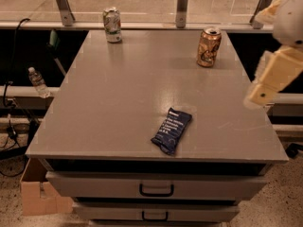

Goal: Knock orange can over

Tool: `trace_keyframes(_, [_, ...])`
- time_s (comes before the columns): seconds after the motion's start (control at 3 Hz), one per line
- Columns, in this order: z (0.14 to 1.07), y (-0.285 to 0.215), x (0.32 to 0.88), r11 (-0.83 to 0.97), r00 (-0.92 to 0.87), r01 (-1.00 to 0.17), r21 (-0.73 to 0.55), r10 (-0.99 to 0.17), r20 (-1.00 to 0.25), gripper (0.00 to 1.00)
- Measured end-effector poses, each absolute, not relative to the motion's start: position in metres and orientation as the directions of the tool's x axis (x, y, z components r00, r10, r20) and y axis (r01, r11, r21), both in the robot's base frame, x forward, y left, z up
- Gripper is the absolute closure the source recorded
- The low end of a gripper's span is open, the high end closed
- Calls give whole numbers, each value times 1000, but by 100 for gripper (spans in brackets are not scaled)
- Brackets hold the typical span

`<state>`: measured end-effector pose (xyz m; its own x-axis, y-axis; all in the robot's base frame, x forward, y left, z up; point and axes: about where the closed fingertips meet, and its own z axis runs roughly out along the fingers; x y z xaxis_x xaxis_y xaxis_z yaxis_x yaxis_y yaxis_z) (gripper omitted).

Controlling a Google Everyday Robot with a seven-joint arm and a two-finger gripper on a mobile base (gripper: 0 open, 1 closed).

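**Approach stage: can upright, gripper off to the side**

Wide grey flat-topped bench (pixel 118 103) with drawers beneath. The cream, blocky gripper (pixel 264 86) hangs past the bench's right edge, in the air and touching nothing. It is open.

A dark blue flat snack packet (pixel 171 130) lies near the front middle. The shiny orange-copper aluminium can (pixel 209 47) stands upright at the far right of the bench, well apart from the gripper. A pale silver-white can with green (pixel 112 25) stands upright at the far left.

Judgement: the reach is in hand and there is no contact yet. The next move calls for travelling forward and inward to the orange can, then a sideways push high on its body.
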<state>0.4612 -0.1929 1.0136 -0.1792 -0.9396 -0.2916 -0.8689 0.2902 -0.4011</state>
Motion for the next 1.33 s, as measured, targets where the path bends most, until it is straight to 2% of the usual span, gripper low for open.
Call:
trace_keyframes(0.67, [956,-206,585,450,-264,-809,-378,-853,-450,0])
trace_keyframes(1.33, [929,-236,681,632,-369,-719,-288,-699,-612,0])
